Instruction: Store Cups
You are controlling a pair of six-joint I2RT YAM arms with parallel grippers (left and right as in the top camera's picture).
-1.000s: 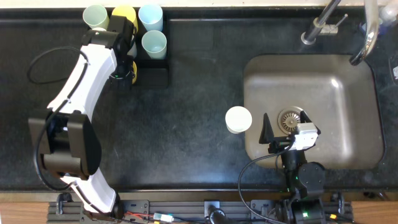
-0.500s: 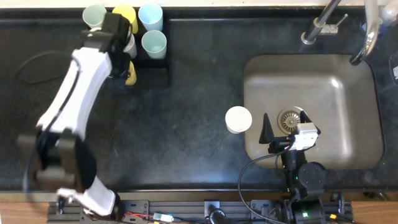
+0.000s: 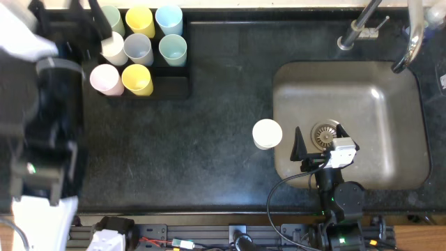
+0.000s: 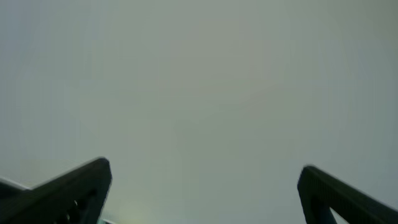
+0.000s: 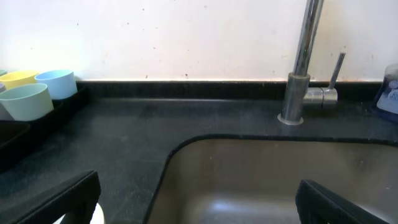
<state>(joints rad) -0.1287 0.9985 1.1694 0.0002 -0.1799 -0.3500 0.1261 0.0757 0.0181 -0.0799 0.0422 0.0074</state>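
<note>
My left claw (image 4: pixel 205 180) hangs spread wide, far left; my right claw (image 5: pixel 198 183) gapes over the sink (image 3: pixel 348 77). A white cup (image 3: pixel 267 134) stands just beside its left rim, racked cups (image 3: pixel 139 52) far left, a broad stretch of dark desk (image 3: pixel 209 139) between.

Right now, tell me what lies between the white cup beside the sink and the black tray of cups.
Only bare black countertop lies between the white cup and the tray, as the top view shows.

A kitchen: dark stone worktop (image 3: pixel 209 139), steel sink (image 3: pixel 390 104), tap (image 5: pixel 298 68), cup rack (image 3: pixel 174 80).
</note>
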